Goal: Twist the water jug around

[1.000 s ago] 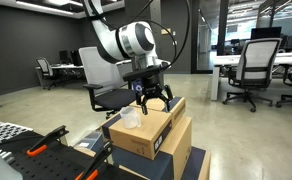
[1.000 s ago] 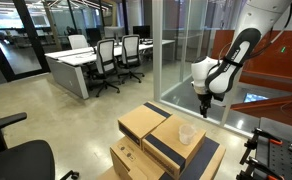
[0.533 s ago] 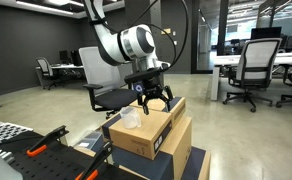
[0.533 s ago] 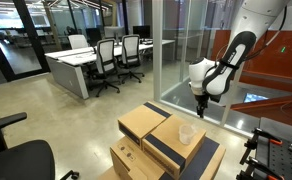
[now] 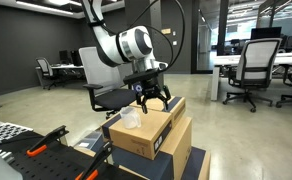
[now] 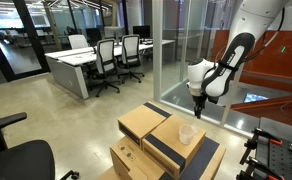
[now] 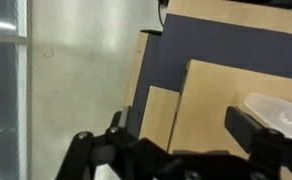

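Note:
The water jug [image 5: 131, 119] is a small translucent whitish container standing on top of a brown cardboard box [image 5: 154, 133]. It also shows in an exterior view as the jug [image 6: 186, 134] on the box [image 6: 164, 136], and at the right edge of the wrist view as the jug [image 7: 282, 112]. My gripper [image 5: 152, 101] hangs open just above the box's far end, a little behind and to one side of the jug. In the wrist view the gripper [image 7: 182, 132] has only bare cardboard between its dark fingers [image 7: 250, 130]. The gripper [image 6: 199, 110] holds nothing.
Several cardboard boxes [image 6: 138, 124] with dark blue stripes are stacked together. Office chairs [image 5: 252, 66] and desks [image 6: 78, 62] stand around. A glass partition [image 6: 172, 50] is behind the arm. Black and orange equipment [image 5: 36, 150] sits in front of the boxes.
The arm has drifted slightly sideways above the boxes. The gripper stays open and the jug has not moved.

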Robot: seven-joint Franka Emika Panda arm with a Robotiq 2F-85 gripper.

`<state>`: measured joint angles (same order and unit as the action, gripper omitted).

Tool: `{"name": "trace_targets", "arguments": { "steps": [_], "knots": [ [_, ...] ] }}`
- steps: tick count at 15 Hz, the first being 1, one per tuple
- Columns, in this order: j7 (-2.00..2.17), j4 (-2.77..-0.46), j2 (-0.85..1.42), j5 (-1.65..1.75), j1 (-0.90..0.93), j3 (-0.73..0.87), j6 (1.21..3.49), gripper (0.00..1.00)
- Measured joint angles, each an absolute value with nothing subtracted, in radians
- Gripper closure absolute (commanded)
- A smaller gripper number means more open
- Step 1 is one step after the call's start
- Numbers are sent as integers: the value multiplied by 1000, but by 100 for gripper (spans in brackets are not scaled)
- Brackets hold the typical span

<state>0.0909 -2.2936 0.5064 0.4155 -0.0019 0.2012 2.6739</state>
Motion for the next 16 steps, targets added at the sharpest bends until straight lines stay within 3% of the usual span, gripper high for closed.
{"name": "trace_targets", "arguments": {
  "steps": [16],
  "knots": [
    [220, -2305, 510, 353, 34, 238, 2864, 0]
  ]
}}
